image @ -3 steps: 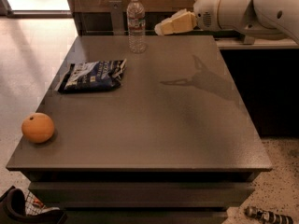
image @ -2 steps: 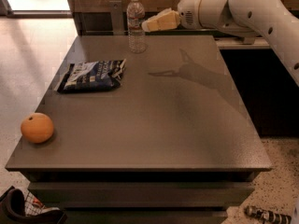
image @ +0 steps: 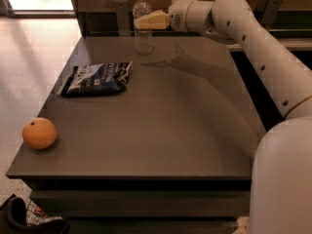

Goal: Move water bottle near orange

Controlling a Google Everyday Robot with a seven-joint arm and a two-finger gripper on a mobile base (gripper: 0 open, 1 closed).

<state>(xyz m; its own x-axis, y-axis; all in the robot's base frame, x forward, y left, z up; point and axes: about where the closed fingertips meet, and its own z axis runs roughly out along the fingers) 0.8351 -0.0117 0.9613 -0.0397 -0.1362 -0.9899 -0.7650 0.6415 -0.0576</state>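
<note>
The water bottle, clear and ribbed with a white cap, stands upright at the far edge of the dark table. My gripper reaches in from the right at the height of the bottle's upper half and overlaps it in the view. The orange sits at the table's near left corner, far from the bottle.
A dark blue snack bag lies flat on the left of the table between the bottle and the orange. My white arm spans the right side. A dark counter and wall run behind the table. A dark object lies on the floor at lower left.
My arm has swung left along the far edge. The gripper has gone from right of the bottle to level with its upper half. The bottle, bag and orange have not moved.
</note>
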